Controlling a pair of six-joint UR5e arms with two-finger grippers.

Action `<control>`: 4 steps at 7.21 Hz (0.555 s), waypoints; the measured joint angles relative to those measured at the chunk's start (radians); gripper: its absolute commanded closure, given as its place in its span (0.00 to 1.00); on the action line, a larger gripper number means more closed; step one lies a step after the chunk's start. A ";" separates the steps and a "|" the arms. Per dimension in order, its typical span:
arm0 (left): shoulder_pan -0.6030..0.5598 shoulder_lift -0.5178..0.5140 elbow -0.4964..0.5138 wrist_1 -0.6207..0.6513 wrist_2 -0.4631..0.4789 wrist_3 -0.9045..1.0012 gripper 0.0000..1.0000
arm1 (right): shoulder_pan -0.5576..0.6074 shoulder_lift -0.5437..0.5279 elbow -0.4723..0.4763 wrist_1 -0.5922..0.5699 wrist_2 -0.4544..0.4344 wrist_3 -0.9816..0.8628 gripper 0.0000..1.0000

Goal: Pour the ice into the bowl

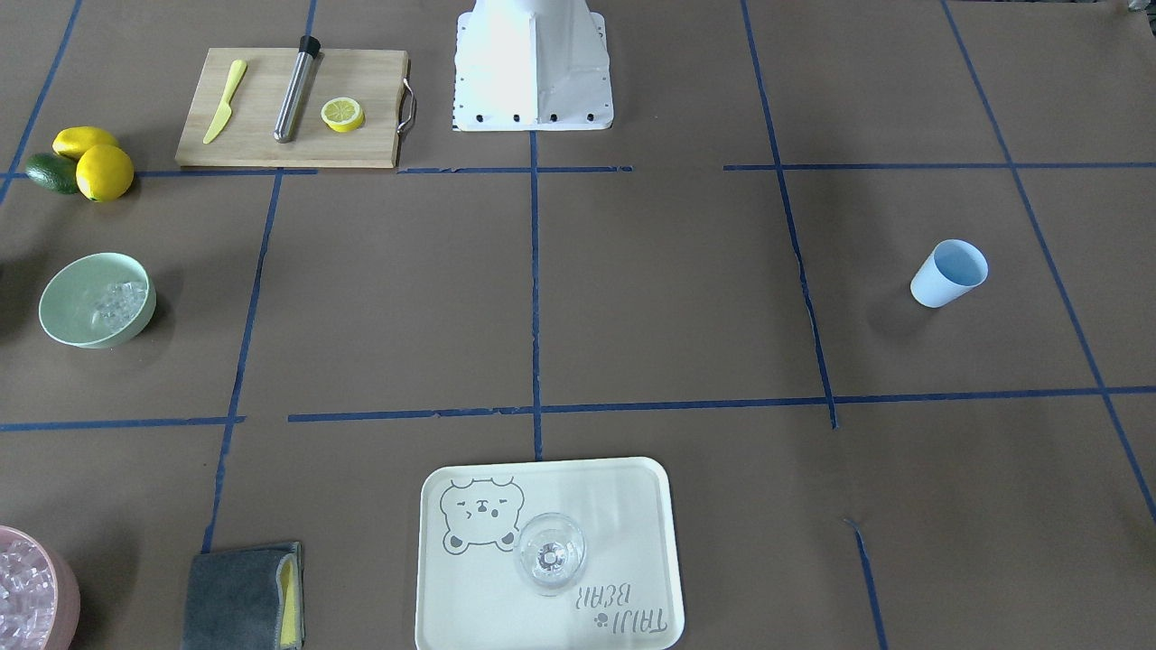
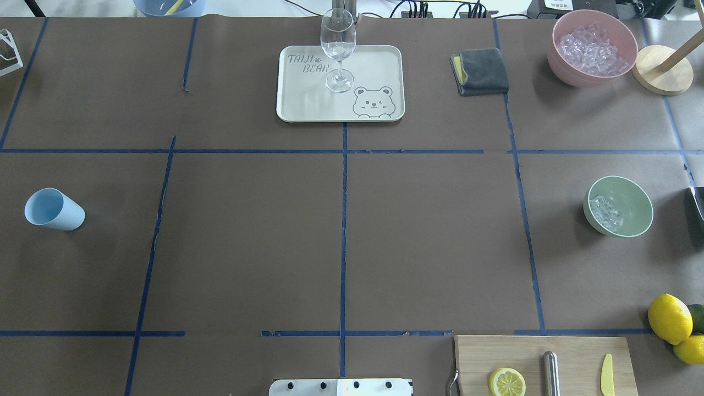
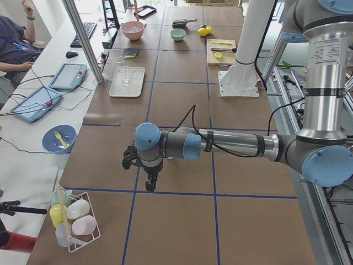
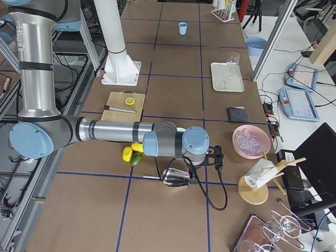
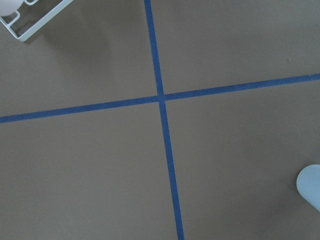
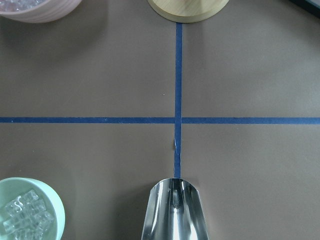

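Note:
The mint-green bowl (image 2: 632,201) stands at the table's right side, upright, with a small heap of clear ice (image 2: 605,213) in it. It also shows in the front view (image 1: 68,311) and the right wrist view (image 6: 50,200). My right gripper (image 4: 215,160) hovers just beyond the bowl. An empty metal scoop (image 6: 172,212) lies under it along the tape line. The gripper does not grip it. My left gripper (image 3: 149,184) hangs over bare table near the light blue cup (image 2: 54,209). I cannot tell whether it is open or shut.
A pink tub of ice (image 2: 593,47) and a wooden stand (image 2: 663,69) are at the far right. A tray (image 2: 308,104) holds a wine glass (image 2: 337,49), with a grey cloth (image 2: 479,71) beside it. A cutting board (image 2: 577,352) and lemons (image 2: 671,319) are near the robot.

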 measured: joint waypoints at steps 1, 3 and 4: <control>-0.001 0.004 0.000 -0.001 0.000 -0.003 0.00 | 0.000 0.000 -0.002 0.000 -0.001 0.000 0.00; -0.006 0.001 0.001 -0.001 0.001 -0.009 0.00 | 0.001 -0.006 -0.005 -0.001 -0.005 -0.001 0.00; -0.009 -0.003 0.001 -0.001 0.001 -0.011 0.00 | 0.001 -0.007 -0.006 -0.001 -0.006 -0.001 0.00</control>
